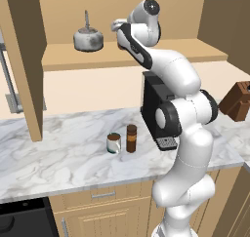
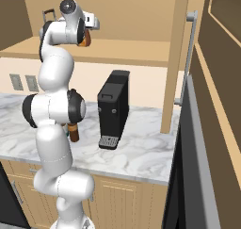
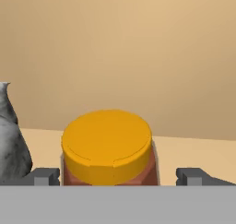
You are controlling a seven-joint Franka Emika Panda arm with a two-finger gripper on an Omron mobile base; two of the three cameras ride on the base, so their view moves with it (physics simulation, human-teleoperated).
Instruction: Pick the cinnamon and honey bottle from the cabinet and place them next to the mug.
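The honey bottle (image 3: 107, 147), amber with an orange cap, stands on the cabinet shelf (image 1: 171, 53). In the hand view my gripper (image 3: 119, 176) is open, one fingertip on each side of the bottle with a gap on both sides. In the right base view a sliver of the honey bottle (image 2: 84, 38) shows just under the hand. The cinnamon (image 1: 131, 138), a slim dark brown jar, stands upright on the marble counter right beside the silvery mug (image 1: 114, 143). In the right base view the arm hides most of the mug.
A grey kettle (image 1: 88, 38) sits on the same shelf, to the left of the bottle, with its body (image 3: 11, 140) close to my left finger. A black coffee machine (image 1: 156, 104) stands on the counter behind the arm. The cabinet's open door hangs in front of the counter at the left.
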